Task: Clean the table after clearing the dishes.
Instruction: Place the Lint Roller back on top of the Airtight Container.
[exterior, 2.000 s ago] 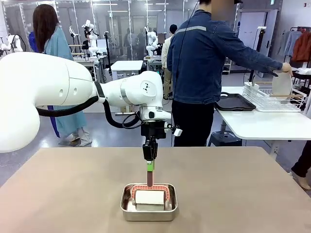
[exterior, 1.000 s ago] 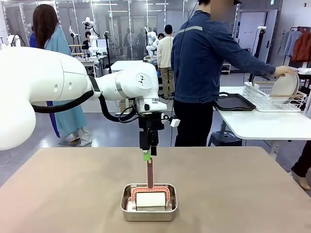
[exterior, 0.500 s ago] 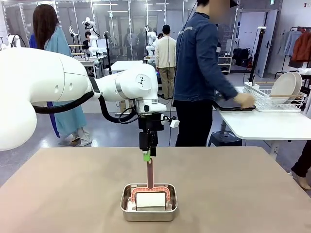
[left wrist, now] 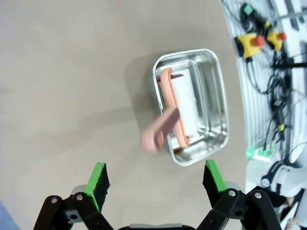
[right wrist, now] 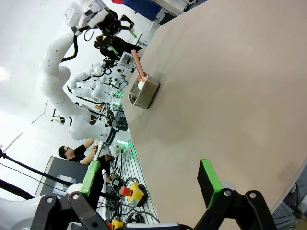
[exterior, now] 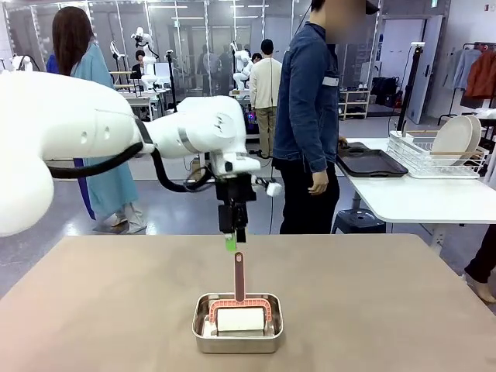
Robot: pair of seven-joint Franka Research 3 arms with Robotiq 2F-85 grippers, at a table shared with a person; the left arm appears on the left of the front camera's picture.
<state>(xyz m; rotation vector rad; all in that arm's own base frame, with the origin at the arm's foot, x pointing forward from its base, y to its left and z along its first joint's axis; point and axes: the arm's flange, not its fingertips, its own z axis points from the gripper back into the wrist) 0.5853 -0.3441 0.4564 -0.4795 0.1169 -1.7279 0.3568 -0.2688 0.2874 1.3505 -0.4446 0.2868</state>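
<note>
Left gripper [exterior: 231, 242] wide open, empty, hovering just above pink scrubber handle [exterior: 239, 276] standing in steel pan [exterior: 237, 323] near table's [exterior: 372, 310] near edge. Right gripper [right wrist: 148, 179] open, empty.

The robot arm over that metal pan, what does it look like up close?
The left arm is glossy white with rounded joints and a black cable looping beneath. Its left gripper is black, with two fingers carrying bright green pads.
</note>
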